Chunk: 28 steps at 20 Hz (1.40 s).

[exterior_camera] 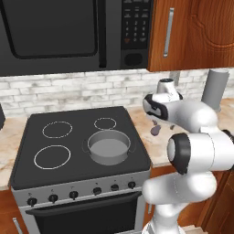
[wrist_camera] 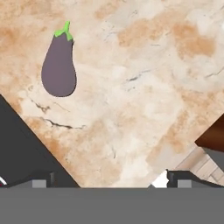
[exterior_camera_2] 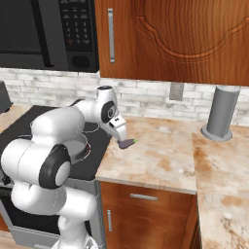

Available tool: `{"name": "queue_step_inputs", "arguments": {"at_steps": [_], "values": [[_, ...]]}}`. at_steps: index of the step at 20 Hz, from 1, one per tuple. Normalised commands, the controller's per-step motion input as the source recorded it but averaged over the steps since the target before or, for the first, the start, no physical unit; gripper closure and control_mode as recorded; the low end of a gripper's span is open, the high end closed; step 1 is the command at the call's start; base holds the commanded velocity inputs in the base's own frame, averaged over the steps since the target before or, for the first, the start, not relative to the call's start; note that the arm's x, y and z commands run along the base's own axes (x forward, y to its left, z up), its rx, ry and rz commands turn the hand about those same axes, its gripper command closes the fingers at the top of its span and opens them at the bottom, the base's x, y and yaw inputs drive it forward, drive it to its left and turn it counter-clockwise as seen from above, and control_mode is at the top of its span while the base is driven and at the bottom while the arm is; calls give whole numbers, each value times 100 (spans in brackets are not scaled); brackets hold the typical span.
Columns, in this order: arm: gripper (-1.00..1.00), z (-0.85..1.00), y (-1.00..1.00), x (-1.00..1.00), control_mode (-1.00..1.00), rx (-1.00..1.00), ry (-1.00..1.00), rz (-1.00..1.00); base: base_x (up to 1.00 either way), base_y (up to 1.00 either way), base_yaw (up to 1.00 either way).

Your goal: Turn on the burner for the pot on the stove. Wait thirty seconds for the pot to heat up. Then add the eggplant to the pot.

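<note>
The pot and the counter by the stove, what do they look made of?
The pot: seemingly brushed metal, going by its dull, even grey with a paler rim. The counter: looks like polished marble or similar stone, given its beige surface with rust blotches and dark veins.

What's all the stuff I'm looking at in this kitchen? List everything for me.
stove: one, black top with white rings, left of the counter
knobs: six, black, along the stove's silver front
pot: one, grey, on the stove's front right ring
eggplant: one, purple with green stem, lying on the counter beside the stove
counter: one, beige marble, right of the stove
cylinder: one, tall, grey, standing at the counter's back
microwave: one, black, above the stove
cabinets: brown wood, above and below the counter
wall: pale brick, behind the stove
arm: one, white, reaching over the counter
gripper: one, jaws open, above the eggplant
</note>
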Motion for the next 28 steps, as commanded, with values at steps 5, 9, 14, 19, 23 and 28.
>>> {"name": "queue_step_inputs", "arguments": {"at_steps": [5, 9, 14, 19, 23, 28], "values": [[-100, -27, -4, 37, -100, 0, 0, 0, 0, 0, 0], [-100, -26, 0, 39, -100, 0, -1, 0, 0, 0, 0], [-100, -25, -3, 29, -100, 0, -2, 0, 0, 0, 0], [-100, -29, -8, 27, -100, 0, -2, 0, 0, 0, 0], [-100, -29, -9, 34, -100, 0, -2, 0, 0, 0, 0], [-100, -23, -8, 44, -100, 0, -2, 0, 0, 0, 0]]}}
